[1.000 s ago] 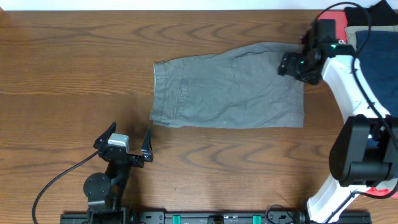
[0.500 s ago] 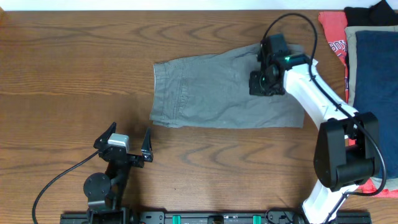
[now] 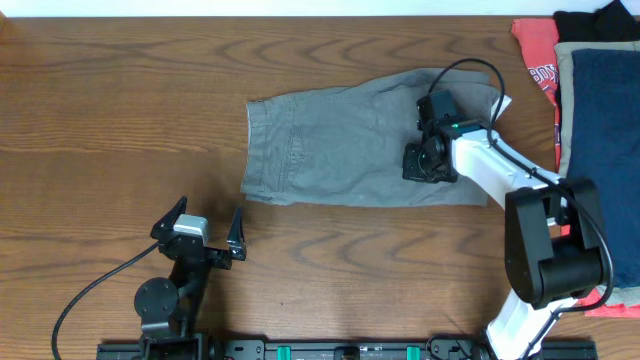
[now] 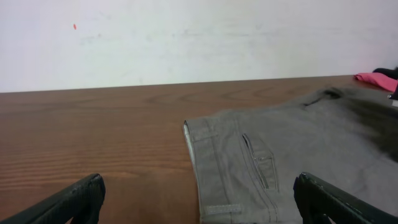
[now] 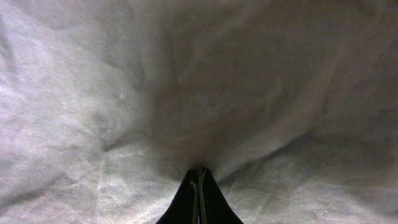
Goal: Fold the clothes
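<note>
The clothes in play are grey shorts (image 3: 340,140), lying flat mid-table with the waistband to the left. My right gripper (image 3: 425,165) is down on their right half. In the right wrist view its jaws (image 5: 199,177) are shut, and creases in the grey cloth (image 5: 124,93) run in toward the tips, so a pinch of fabric is caught there. Something small and white sticks out at the shorts' right edge. My left gripper (image 3: 210,212) rests open near the front edge, short of the waistband (image 4: 202,143); nothing is between its fingers (image 4: 78,198).
A pile of other garments lies at the table's right edge: coral-red (image 3: 535,50), navy (image 3: 605,100) and black (image 3: 590,20). The right arm's cable (image 3: 470,65) loops over the shorts' top edge. A white wall (image 4: 186,37) stands behind the table.
My right gripper came from the shorts' right edge leftward onto the cloth and shut. The shorts' upper right corner still lies flat. The left arm has not moved.
</note>
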Controlling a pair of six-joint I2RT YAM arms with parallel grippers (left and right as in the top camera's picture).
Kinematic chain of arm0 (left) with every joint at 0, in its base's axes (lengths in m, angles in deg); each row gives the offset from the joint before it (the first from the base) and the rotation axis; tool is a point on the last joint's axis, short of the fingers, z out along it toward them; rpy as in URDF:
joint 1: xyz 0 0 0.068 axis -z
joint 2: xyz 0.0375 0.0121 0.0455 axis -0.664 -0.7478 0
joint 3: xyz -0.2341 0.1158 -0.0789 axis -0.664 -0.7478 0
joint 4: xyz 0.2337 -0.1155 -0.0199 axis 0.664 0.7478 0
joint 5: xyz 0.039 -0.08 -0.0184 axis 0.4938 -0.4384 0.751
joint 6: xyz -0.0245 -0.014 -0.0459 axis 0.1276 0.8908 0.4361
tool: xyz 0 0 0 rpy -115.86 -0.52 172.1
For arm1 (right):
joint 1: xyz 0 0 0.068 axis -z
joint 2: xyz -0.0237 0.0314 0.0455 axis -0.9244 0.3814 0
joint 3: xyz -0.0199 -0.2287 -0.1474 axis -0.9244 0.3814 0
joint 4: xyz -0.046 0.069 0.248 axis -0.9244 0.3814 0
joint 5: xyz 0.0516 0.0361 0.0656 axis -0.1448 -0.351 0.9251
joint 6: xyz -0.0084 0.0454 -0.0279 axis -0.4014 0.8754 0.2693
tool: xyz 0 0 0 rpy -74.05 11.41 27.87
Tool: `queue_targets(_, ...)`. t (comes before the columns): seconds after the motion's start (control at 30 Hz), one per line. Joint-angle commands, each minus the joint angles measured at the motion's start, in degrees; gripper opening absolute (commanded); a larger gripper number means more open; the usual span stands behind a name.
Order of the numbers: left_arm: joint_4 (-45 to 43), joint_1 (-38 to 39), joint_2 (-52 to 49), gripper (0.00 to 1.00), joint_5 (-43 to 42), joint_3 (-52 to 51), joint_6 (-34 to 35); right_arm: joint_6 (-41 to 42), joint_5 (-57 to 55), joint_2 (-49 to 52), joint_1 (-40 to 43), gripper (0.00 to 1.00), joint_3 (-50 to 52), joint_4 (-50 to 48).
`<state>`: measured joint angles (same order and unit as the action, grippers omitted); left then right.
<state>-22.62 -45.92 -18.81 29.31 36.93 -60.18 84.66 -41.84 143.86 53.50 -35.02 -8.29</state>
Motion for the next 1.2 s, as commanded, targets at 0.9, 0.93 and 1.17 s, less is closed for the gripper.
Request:
queue_targets(0.9,2.1,-0.2,0.0,0.98,-1.2,-1.0,-0.3,8.6,-16.2,-1.9,4.8,0.01,1.1,15.1)
queue_targets(0.93,2.1,-0.2,0.0,0.98,-1.2,-1.0,-0.3,8.6,-16.3,-2.7,4.8,0.02,0.3,15.4)
queue_targets(1.17,2.1,-0.2,0.0,0.98,-1.2,-1.0,-0.3,8.1,-16.0,-10.7,4.8,0.82,-5.7,16.0)
